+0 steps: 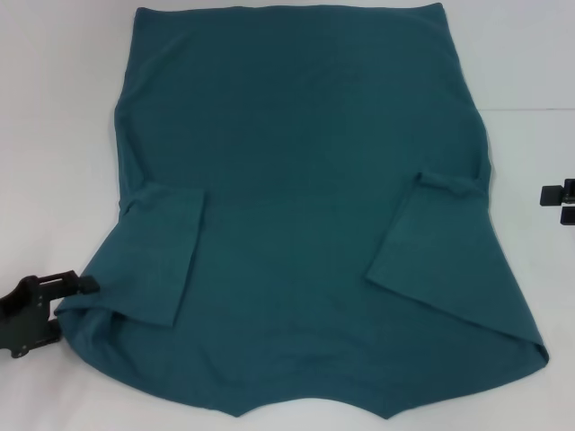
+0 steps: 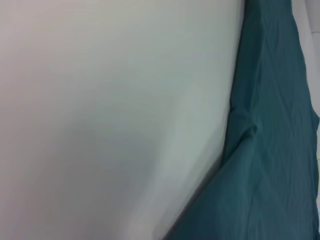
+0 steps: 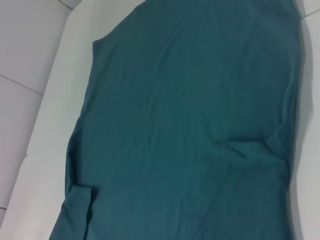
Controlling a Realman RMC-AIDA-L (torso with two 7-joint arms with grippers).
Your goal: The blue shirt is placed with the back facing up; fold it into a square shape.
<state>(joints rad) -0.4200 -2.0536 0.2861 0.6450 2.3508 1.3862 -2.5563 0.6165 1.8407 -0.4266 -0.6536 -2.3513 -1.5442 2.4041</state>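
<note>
Left gripper [image 1: 88,284] of mine sits low at my left, its dark body off the cloth on the white table [image 1: 54,135] and its tip right at the shirt's [image 1: 305,180] near-left edge, touching or just beside it; whether the fingers are parted or closed I cannot tell, and I cannot see that it has hold of anything; my right gripper [image 1: 559,204] hangs at the far right edge of the head view, apart from the cloth, only two dark bits of it showing, so its opening I cannot tell either. Shirt lies spread flat across the middle of the table, plain side up, reaching the top of the head view and ending nearest me in a wavy edge; both short sleeves are folded inward onto the body, the left sleeve [image 1: 162,251] lying as a flap near my left gripper, the right sleeve [image 1: 422,233] as a flap with a small bunched crease at its upper end; no container is on the table; no lettering or label shows on the cloth; my left wrist view shows mostly bare table [image 2: 100,110] with the shirt's edge [image 2: 265,150] running along one side; my right wrist view shows the shirt [image 3: 190,125] lightly wrinkled over the table [image 3: 45,150].
</note>
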